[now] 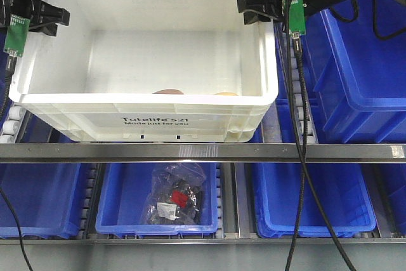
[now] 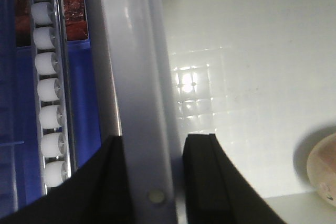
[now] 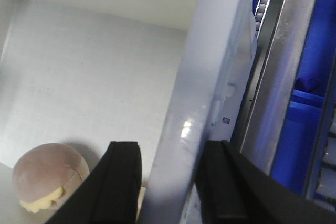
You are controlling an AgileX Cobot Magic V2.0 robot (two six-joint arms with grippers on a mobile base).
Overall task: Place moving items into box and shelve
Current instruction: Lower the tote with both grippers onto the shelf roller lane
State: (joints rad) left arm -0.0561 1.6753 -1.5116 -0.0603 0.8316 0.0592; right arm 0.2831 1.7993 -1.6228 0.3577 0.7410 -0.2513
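With both sets of fingers (image 2: 116, 182) (image 3: 123, 182) clamped astride the white tote's (image 1: 152, 122) side rims, push evenly along the shelf rollers (image 2: 48, 90), keeping the balls (image 3: 50, 174) from rolling.

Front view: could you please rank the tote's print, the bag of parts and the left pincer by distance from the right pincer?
1. Print, on the tote's front wall, below-left of the right pincer.
2. Left pincer, across the tote.
3. Bag, in the lower bin.
2 and 3 are close.
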